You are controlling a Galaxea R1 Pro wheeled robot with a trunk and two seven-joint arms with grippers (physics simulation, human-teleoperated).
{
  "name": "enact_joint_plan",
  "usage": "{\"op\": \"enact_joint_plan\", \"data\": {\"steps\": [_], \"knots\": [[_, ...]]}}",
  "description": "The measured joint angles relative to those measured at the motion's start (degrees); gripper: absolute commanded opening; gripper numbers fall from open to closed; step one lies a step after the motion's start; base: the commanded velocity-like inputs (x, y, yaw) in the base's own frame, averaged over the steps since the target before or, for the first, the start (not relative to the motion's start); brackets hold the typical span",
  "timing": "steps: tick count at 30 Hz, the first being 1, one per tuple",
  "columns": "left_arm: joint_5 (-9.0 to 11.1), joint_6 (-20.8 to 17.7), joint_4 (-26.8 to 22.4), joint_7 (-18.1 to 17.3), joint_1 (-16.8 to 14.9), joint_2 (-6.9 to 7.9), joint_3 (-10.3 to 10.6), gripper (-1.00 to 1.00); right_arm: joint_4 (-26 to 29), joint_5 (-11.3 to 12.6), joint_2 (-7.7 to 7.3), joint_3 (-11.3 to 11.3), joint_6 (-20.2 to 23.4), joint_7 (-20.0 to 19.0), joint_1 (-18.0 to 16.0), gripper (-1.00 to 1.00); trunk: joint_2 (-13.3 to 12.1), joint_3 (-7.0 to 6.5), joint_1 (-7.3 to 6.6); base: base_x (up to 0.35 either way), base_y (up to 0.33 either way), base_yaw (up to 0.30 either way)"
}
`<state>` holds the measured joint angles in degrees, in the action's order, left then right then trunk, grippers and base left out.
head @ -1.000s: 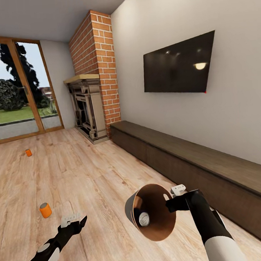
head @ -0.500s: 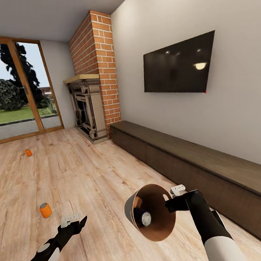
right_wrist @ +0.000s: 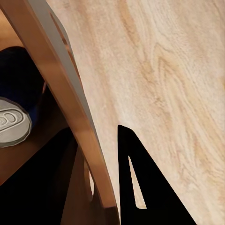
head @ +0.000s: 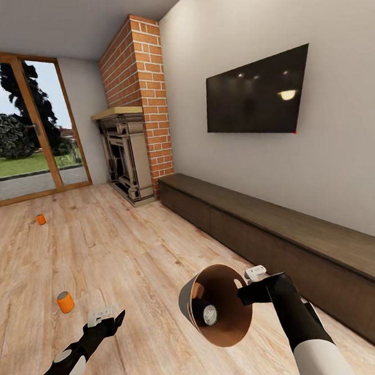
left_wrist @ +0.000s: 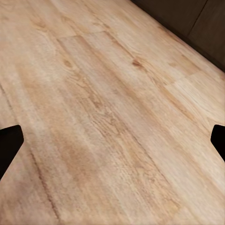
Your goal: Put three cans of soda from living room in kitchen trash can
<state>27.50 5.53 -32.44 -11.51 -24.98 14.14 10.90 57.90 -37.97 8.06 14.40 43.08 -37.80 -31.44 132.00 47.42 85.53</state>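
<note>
Warm wood-plank floor (head: pixel 130 243) runs from the robot's base to the glass doors (head: pixel 28 132) of the living room. Nearest, the right gripper (head: pixel 246 289) is clamped on the rim of the tash can (head: pixel 216 305), which is held off the floor and tilted, its long axis steeply slanted and its brown mouth turned toward the head camera. One can of soda (head: pixel 207 314) lies deep inside, its silver top facing out of the mouth. The right wrist view adds the detail of the grip: the rim wall (right_wrist: pixel 70 108) passes between the two dark fingers (right_wrist: pixel 140 187), with the can's dark band and silver top (right_wrist: pixel 11 124) on the inner side and bare planks on the outer. To the left, the left gripper (head: pixel 104 317) hangs low over the floor; the left wrist view shows its fingertips (left_wrist: pixel 9 143) spread wide with only planks between them. Just beyond it and slightly left, a second can of soda (head: pixel 65 302) stands upright on the floor, apart from the gripper. Far off near the doors, a third can (head: pixel 41 219) also stands upright. A brick fireplace (head: pixel 131 118), a long low cabinet (head: pixel 282 242) and a wall television (head: pixel 257 93) line the right side.
</note>
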Motion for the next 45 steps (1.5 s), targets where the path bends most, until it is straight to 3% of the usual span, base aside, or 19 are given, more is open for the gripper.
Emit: {"op": "enact_joint_plan", "data": {"steps": [7,14,18,20,29,32,36,38,39,45], "knots": [[0.0,0.0,0.0,0.0,0.0,0.01,0.0,1.00,-0.1,-0.8,-0.56,-1.6,-1.7,0.3,0.2,-1.00,0.0,0.00,0.00,0.000,0.000,0.000],[0.0,0.0,0.0,0.0,0.0,0.01,0.0,1.00,-1.3,-1.0,-2.95,-3.4,-14.1,0.5,2.3,-1.00,0.0,0.00,0.00,0.000,0.000,0.000],[0.0,0.0,0.0,0.1,0.0,0.01,0.0,1.00,-4.0,-5.9,-3.63,-3.3,-18.9,0.8,3.7,-1.00,0.0,0.01,0.00,0.000,0.000,0.000],[0.0,0.0,0.0,0.1,0.0,0.01,0.0,1.00,-4.7,-6.0,-4.54,-3.0,-22.1,0.4,4.0,-1.00,0.0,0.00,0.00,0.000,0.000,0.000],[0.0,0.0,-0.1,0.0,0.0,0.01,0.0,1.00,-6.0,-6.6,-6.32,-2.8,-27.3,0.6,5.3,-1.00,0.0,0.00,0.00,0.000,0.000,0.000],[0.0,0.0,-0.2,0.0,0.0,0.02,0.0,1.00,-7.0,-6.2,-8.34,-1.2,-33.0,0.5,7.5,-1.00,0.0,0.01,0.00,0.000,0.000,0.000],[0.0,0.0,-0.1,0.0,0.0,0.01,0.0,1.00,-7.3,-1.4,-10.08,4.6,-36.9,-1.2,8.9,-1.00,0.0,0.00,0.00,0.000,0.000,0.000],[0.0,0.0,-0.1,0.0,0.0,0.01,0.0,1.00,-7.3,0.2,-10.84,6.2,-37.6,-3.8,9.1,-1.00,0.0,0.00,0.00,0.000,0.000,0.000],[0.0,0.0,-0.1,0.1,0.0,0.02,0.0,1.00,-7.3,1.0,-11.60,7.4,-37.6,-7.4,9.2,-1.00,0.0,-0.01,-0.01,0.000,0.000,0.000],[0.0,0.0,-0.1,0.0,0.0,0.01,0.0,1.00,-7.0,1.3,-12.04,10.9,-34.9,-10.2,9.2,-1.00,0.0,0.00,0.00,0.000,0.000,0.000]]}}
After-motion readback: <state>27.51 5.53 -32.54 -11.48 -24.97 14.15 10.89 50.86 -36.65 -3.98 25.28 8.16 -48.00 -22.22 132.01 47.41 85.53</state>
